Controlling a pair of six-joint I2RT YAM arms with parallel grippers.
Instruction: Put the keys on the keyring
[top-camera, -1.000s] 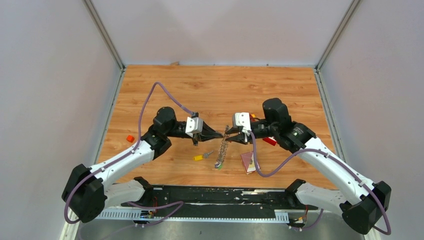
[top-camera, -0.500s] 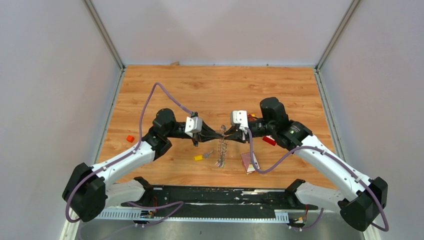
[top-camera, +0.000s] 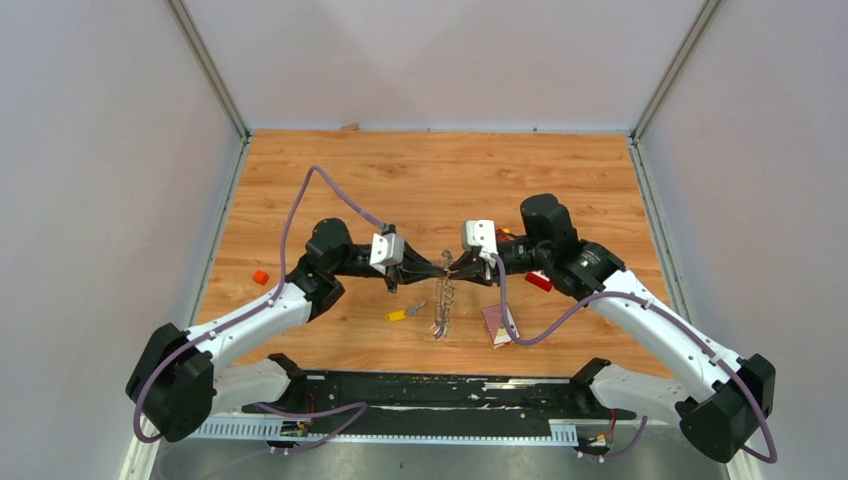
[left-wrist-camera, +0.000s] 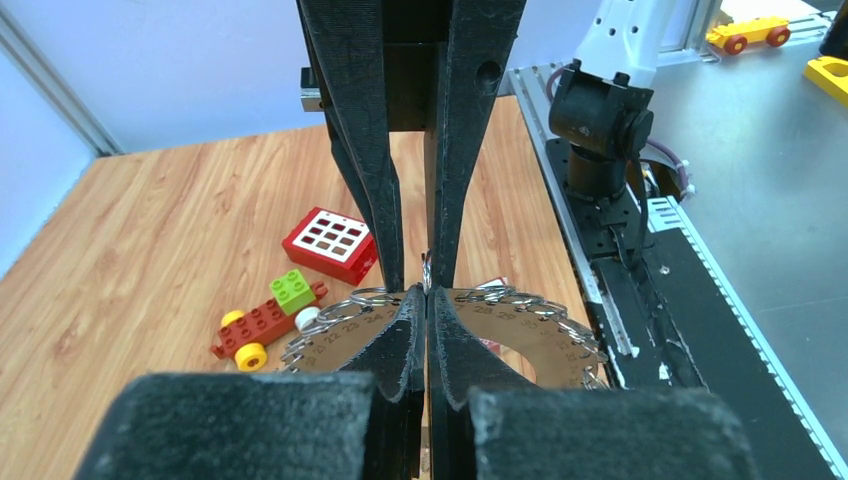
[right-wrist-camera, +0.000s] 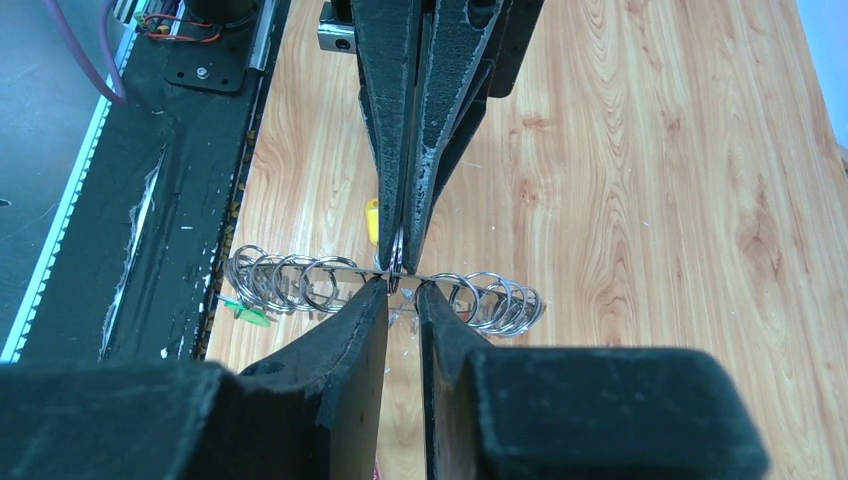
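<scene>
Two claws at the keyring (top-camera: 442, 300), tip to tip above the middle of the worktop (top-camera: 430, 170). Hangs edge-on from its top, packed with small metal rings all along the wire; cannot tell whether its lower edge touches the boards. Pinched at the top by the left claw (left-wrist-camera: 427, 292), pads pressed flat together on the wire. Met from the opposite side by the right claw (right-wrist-camera: 402, 290): pads nearly together with a thin gap, tips right at the wire; cannot tell whether clamped on it or only flanking it. Just left of the hanging ring, flat on the boards, one yellow-headed key (top-camera: 398, 315). Farther out, seen from the left wrist: red block with a white window grid, and near it a yellow-red-green toy (left-wrist-camera: 265, 320). Toward the left edge, well apart, a small orange piece (top-camera: 260, 277).
</scene>
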